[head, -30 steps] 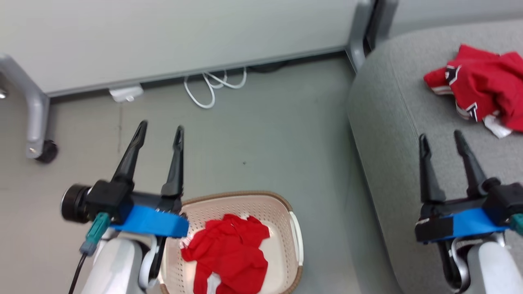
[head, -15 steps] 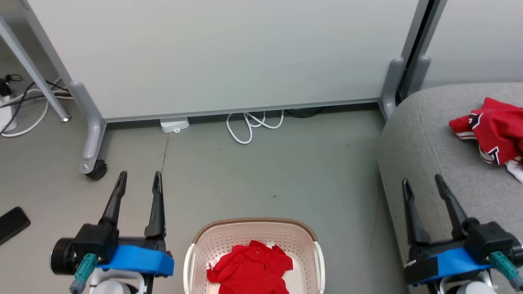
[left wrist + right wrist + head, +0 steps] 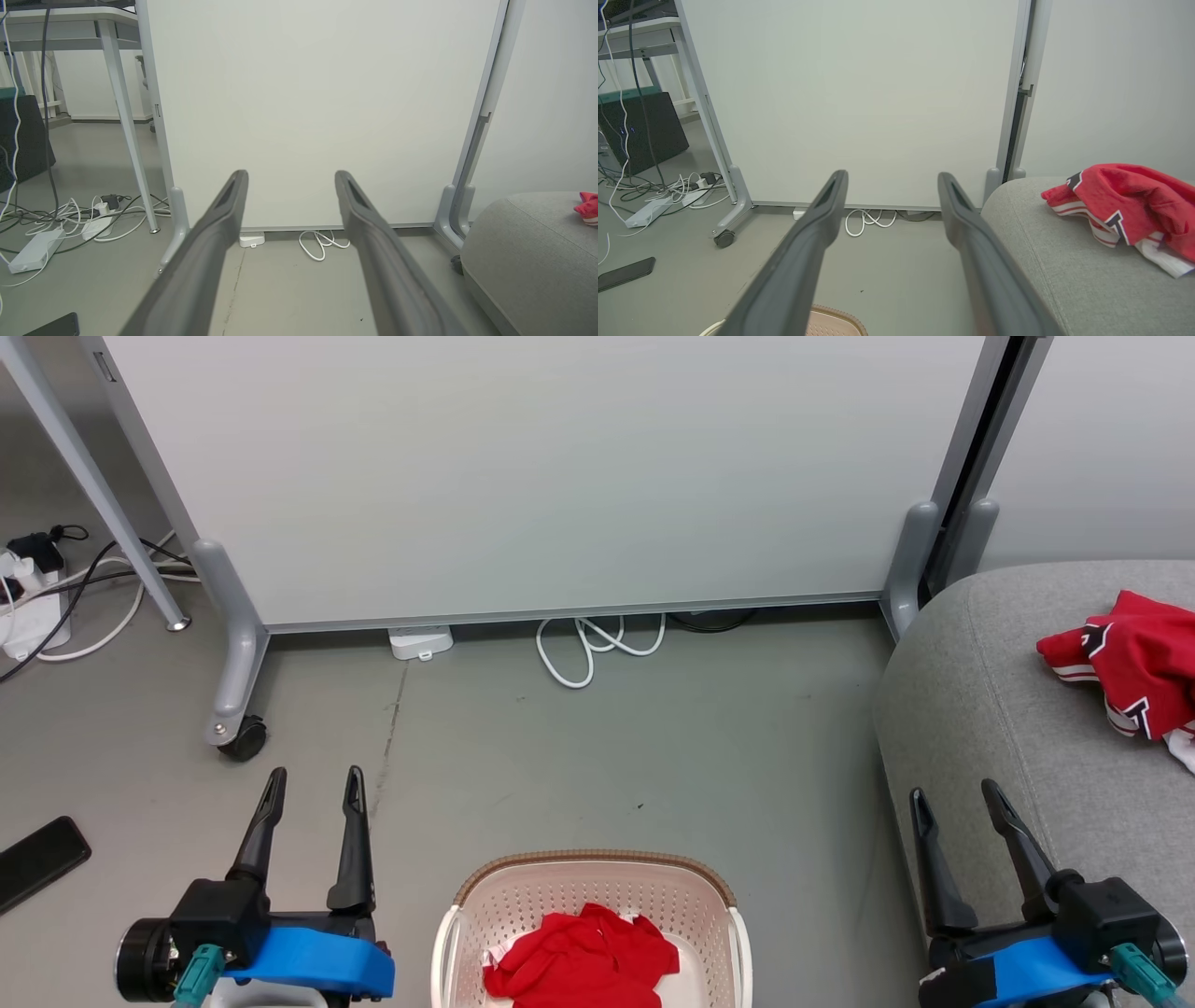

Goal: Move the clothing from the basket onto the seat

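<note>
Between the earlier frames and now the head camera has swung upward, so the whole scene sits lower in the head view. The garments, basket and seat have not shifted relative to one another. Both grippers have kept their jaws apart throughout.

One red garment [image 3: 583,959] lies crumpled inside the basket [image 3: 597,870], which stands on the floor [image 3: 700,756] at the near centre of the scene. A second red garment [image 3: 1125,663], with white and black stripe trim, lies on the seat [image 3: 980,709] at the far right, well apart from the basket. The seat stands right of the basket, with a strip of floor between them.

The left gripper [image 3: 315,782] hovers left of the basket without touching it, its fingers spread and empty, pointing toward the far side. The right gripper [image 3: 952,795] hovers at the near left edge of the seat, its fingers likewise spread and empty, on the near side of the second red garment and apart from it.

Beyond the basket stands a pale partition panel [image 3: 560,476] on a grey caster foot [image 3: 238,728]. A coiled white cable [image 3: 597,649] lies at its base. A flat black device [image 3: 42,859] lies on the floor at the near left, and a power strip [image 3: 33,616] with cables lies at the far left.
</note>
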